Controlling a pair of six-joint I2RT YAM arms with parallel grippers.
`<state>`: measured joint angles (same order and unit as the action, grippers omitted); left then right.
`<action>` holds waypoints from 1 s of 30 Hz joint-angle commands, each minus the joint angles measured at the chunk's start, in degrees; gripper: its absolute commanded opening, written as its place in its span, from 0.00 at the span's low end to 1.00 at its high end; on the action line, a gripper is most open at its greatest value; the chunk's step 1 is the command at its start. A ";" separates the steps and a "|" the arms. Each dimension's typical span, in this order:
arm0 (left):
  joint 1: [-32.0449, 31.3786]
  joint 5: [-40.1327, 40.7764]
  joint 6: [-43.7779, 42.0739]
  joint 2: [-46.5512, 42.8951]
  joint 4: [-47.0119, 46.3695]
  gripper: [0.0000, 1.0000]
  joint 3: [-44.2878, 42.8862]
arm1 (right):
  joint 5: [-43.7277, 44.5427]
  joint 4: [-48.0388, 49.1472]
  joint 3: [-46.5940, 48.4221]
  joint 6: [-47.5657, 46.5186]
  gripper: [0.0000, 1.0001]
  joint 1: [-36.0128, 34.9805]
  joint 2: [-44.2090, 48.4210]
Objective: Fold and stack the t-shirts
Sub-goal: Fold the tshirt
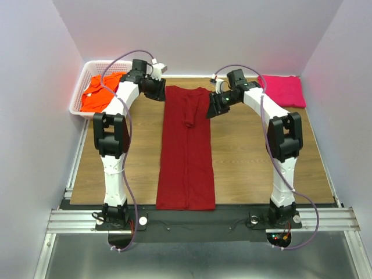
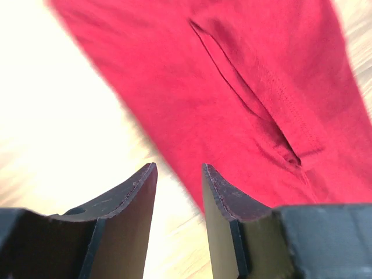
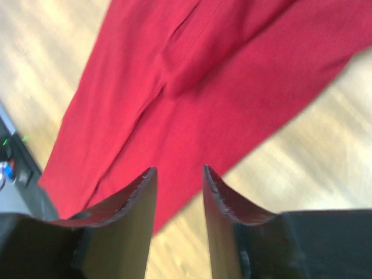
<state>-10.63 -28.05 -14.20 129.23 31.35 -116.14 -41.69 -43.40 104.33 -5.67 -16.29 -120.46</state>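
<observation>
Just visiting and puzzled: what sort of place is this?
Likely a robot test cell: bare white walls box in a wooden table, two arms are bolted to a metal rail, and a red shirt lies spread between them.

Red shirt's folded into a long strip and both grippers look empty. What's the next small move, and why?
The dark red shirt lies flat as a narrow strip. The left gripper and right gripper hang open and empty beside its far end. I'd probably lower each onto a far corner and pinch, since folding the strip shorter seems next.
</observation>
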 commanded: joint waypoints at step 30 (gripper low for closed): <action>2.19 -2.71 3.03 16.13 -0.68 0.37 -12.17 | 23.23 17.11 24.77 11.91 0.34 0.74 -29.47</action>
<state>-9.10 -34.54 -10.57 142.23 30.22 -123.26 -25.28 -28.84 126.96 7.20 -17.04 -146.08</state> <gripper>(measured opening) 0.370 0.338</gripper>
